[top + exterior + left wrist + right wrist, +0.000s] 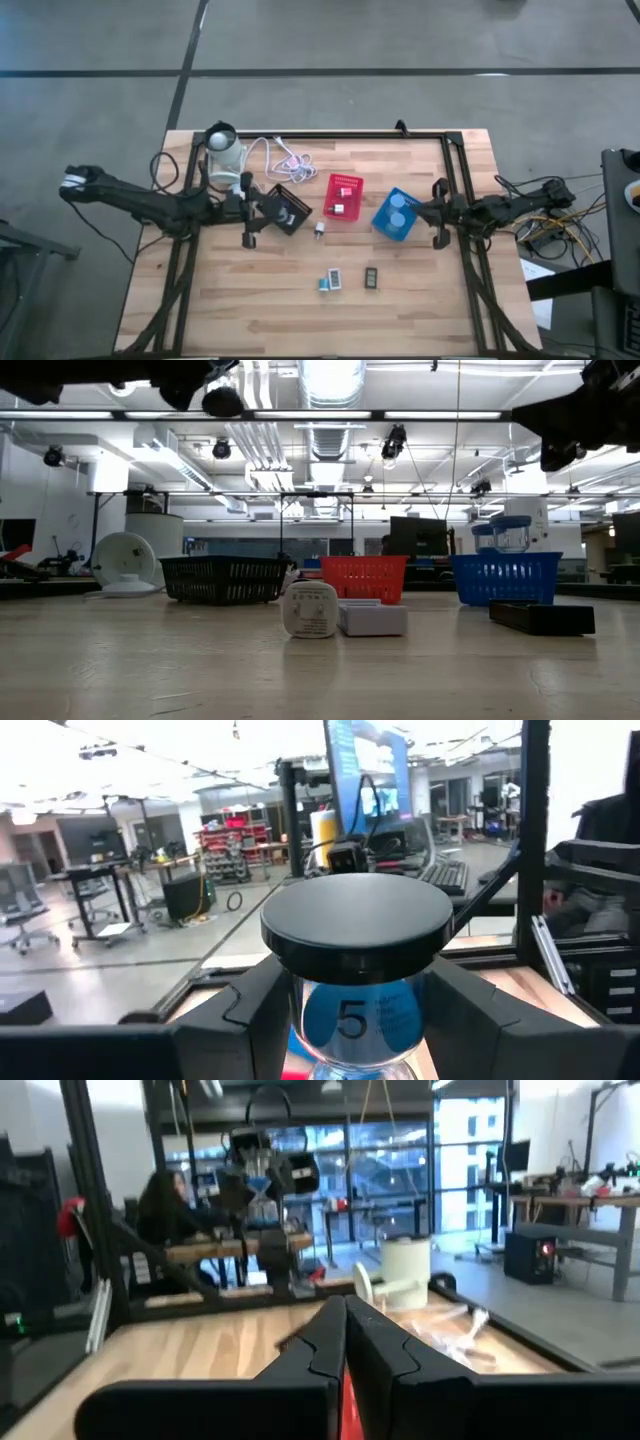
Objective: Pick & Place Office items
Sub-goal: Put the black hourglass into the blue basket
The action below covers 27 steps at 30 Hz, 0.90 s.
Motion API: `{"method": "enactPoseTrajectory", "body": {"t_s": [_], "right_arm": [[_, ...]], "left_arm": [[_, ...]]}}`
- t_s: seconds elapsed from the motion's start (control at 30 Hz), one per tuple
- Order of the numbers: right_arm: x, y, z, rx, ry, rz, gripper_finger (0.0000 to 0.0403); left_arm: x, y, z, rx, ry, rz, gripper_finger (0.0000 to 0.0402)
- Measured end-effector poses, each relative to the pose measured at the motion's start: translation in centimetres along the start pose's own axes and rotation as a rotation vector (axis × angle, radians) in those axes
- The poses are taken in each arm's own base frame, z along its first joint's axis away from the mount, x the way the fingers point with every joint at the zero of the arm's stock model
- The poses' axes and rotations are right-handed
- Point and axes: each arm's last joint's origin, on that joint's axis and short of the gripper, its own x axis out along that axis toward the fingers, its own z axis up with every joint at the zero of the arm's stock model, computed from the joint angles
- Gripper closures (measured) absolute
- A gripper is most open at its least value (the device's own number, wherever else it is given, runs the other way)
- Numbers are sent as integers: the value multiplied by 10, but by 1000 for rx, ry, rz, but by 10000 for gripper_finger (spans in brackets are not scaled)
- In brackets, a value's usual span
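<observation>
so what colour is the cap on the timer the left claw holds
Black cap, seen best in the left wrist view.

Overhead and table-level views share the red bin (344, 196); wrist views perhaps too.

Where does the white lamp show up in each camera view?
High view: white lamp near the table's far left corner.
Low view: at left, on the table's far side.
Left wrist view: not in it.
Right wrist view: right of centre, across the table.
Shared landmark: black bin beside it in the high and low views.
</observation>
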Motion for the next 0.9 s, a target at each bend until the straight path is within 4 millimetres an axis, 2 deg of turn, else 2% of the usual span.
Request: {"method": "enactPoseTrajectory", "body": {"t_s": [0.17,0.4,0.63,0.9], "right_arm": [[5,3,3,-14,-23,4,385],[16,9,17,-22,17,4,338],[36,20,51,-85,31,5,263],[72,40,81,-171,82,14,158]], "left_arm": [[22,0,21,53,-24,-33,216],[68,1,47,107,37,-95,215],[114,2,56,151,68,-137,214],[151,1,68,150,58,-188,214]]}}
